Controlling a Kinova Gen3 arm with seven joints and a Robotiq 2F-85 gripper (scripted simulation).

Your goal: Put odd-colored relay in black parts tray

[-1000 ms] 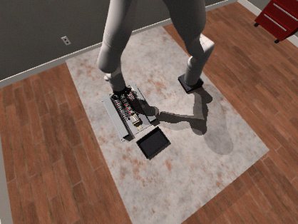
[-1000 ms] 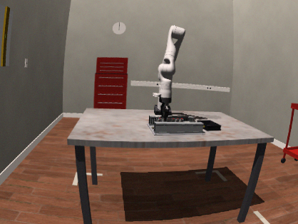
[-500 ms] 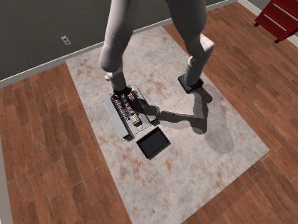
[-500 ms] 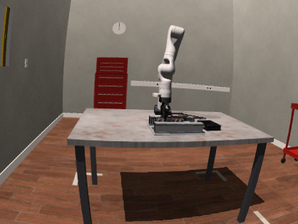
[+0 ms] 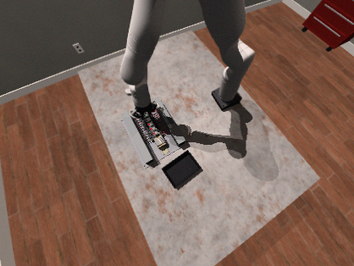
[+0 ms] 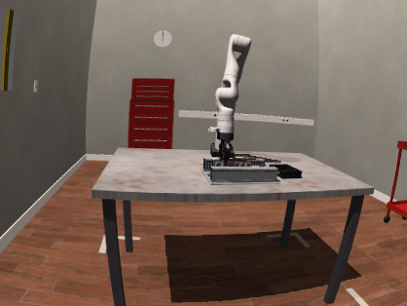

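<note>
The grey relay panel (image 5: 151,134) lies on the table with a row of relays, several showing red buttons (image 5: 149,124). A yellowish part shows near the panel's tray end. My gripper (image 5: 143,112) stands straight down over the panel's far end, shut on a relay there; the fingers hide its button colour. In the side view my gripper (image 6: 223,153) is low at the left end of the panel (image 6: 240,172), which looks flat on the table. The black parts tray (image 5: 182,169) lies just beyond the panel's near end and looks empty; it also shows in the side view (image 6: 288,171).
The arm's base (image 5: 226,100) is bolted to the table to the right of the panel. A red tool cabinet (image 6: 152,113) stands at the back wall, and a red cart (image 6: 399,185) stands at the right, both off the table.
</note>
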